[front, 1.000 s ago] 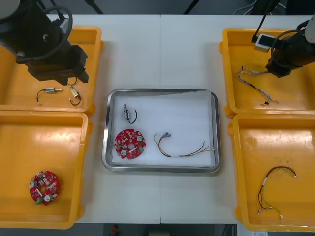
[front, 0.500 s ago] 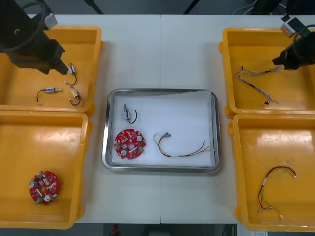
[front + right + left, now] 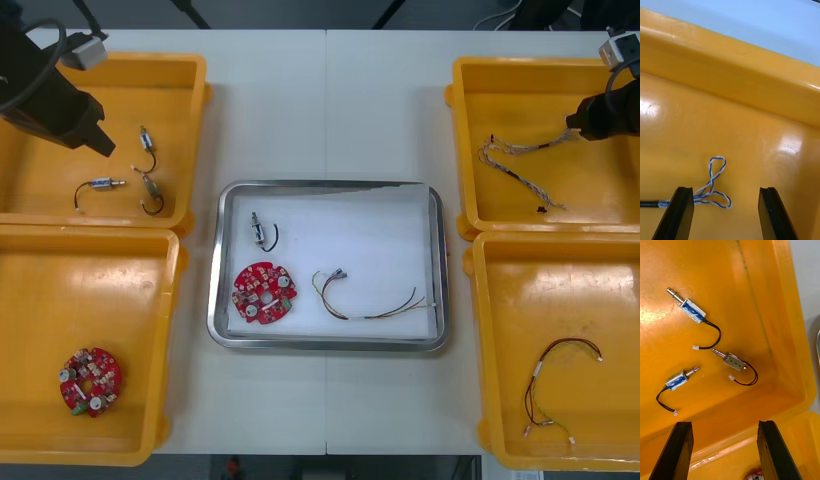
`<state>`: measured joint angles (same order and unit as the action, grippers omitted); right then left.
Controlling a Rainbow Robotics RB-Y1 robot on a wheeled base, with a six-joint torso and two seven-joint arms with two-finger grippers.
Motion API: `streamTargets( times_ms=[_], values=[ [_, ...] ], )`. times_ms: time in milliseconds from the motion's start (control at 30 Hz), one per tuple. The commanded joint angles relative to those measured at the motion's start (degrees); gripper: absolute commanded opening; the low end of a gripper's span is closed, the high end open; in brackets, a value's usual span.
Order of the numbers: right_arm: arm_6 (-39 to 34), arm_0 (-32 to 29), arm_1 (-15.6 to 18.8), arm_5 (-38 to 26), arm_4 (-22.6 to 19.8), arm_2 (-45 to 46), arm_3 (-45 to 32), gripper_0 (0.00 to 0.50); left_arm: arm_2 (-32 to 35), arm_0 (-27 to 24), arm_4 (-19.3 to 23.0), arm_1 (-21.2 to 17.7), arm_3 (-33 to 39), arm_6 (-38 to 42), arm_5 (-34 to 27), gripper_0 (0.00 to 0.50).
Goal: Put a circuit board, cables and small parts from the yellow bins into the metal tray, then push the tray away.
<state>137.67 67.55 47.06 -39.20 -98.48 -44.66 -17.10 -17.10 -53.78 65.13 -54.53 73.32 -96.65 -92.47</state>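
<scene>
Metal tray [image 3: 437,260] at table centre holds a red circuit board [image 3: 263,293] at 7 o'clock, a red and yellow cable [image 3: 365,316] at 4 and a small metal part [image 3: 262,232] at 10. Push not yet done. Left gripper [image 3: 724,425] is over the 10 o'clock yellow bin [image 3: 190,80], jaws wide, empty. Right gripper [image 3: 725,189] has jaws wide and empty over the twisted blue and white cable [image 3: 717,165] in the 2 o'clock bin [image 3: 733,82]; likely the next pick.

Red circuit board [image 3: 263,293], red-yellow cable [image 3: 368,305], small metal part [image 3: 260,232] flat inside metal tray [image 3: 217,280]
</scene>
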Motion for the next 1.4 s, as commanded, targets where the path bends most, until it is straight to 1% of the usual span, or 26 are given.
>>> streamTargets(
  times_ms=[33, 200, 333, 733, 867, 900, 933, 967, 1000, 1033, 1100, 1167, 1267, 1400],
  values=[
    [-3.55, 1.45, -1.35, 2.29, 0.48, 0.63, 0.4, 0.5, 1.37, -2.9, 0.09, -2.86, -2.66, -9.44, 2.47, 0.5],
    [-5.48, 0.57, -1.97, 2.99, 0.48, 0.63, -0.13, 0.5, -0.66, -2.9, -0.18, -3.21, -4.15, -15.24, 5.98, 0.5],
    [-5.66, -0.22, -2.06, 2.9, 0.48, 0.71, -0.57, 0.5, -4.17, -2.9, -0.44, -3.65, -4.15, -19.72, 10.03, 0.5],
    [-5.66, -3.48, -2.5, 2.73, 0.48, 0.63, -1.8, 0.5, -10.94, -2.9, -0.88, -5.59, -4.15, -31.32, 16.35, 0.5],
    [-5.66, -3.56, -2.5, 1.32, 0.48, 0.63, -1.8, 0.5, -13.31, -2.9, -0.53, -6.2, -4.15, -34.49, 18.64, 0.5],
    [-5.66, -3.65, -2.5, 0.97, 0.48, 0.63, -1.8, 0.468, -13.84, -2.9, -0.44, -6.29, -4.15, -35.1, 19.17, 0.5],
    [-5.66, -3.56, -2.5, 0.53, 0.48, 0.63, -1.8, 0.468, -14.72, -2.9, -0.35, -6.47, -4.15, -35.89, 19.87, 0.5],
    [-5.66, -3.56, -2.5, 0.18, 0.56, 0.45, -1.8, 0.216, -15.33, -2.9, -0.27, -6.64, -4.15, -36.25, 20.48, 0.5],
    [-5.66, -3.65, -2.5, 0.09, 0.48, 0.45, -1.8, 0.123, -15.77, -2.9, -0.18, -6.73, -4.15, -36.33, 20.84, 0.5],
    [-5.66, -3.65, -2.5, 0.09, 0.48, 0.45, -1.8, 0.041, -16.56, -2.9, -0.09, -6.82, -4.15, -36.51, 21.45, 0.5],
    [-5.57, -3.56, -2.5, -0.08, 0.48, 0.36, -1.8, 0.0, -17.88, -2.9, -0.09, -7.08, -4.15, -36.95, 22.94, 0.5],
    [-5.3, -3.56, -2.5, -0.52, 0.56, 0.36, -1.8, 0.0, -19.11, -2.9, -0.18, -7.17, -4.15, -37.39, 24.09, 0.5],
    [-4.69, -3.56, -1.62, -2.37, 0.74, 0.36, -2.86, 0.0, -21.49, -2.9, -0.27, -7.52, -4.06, -38.18, 26.55, 0.5],
    [-3.99, -3.39, 1.28, -6.5, 2.41, 0.45, -6.28, 0.0, -24.21, -2.9, -0.27, -7.87, -4.06, -38.97, 29.1, 0.5]
  ],
)
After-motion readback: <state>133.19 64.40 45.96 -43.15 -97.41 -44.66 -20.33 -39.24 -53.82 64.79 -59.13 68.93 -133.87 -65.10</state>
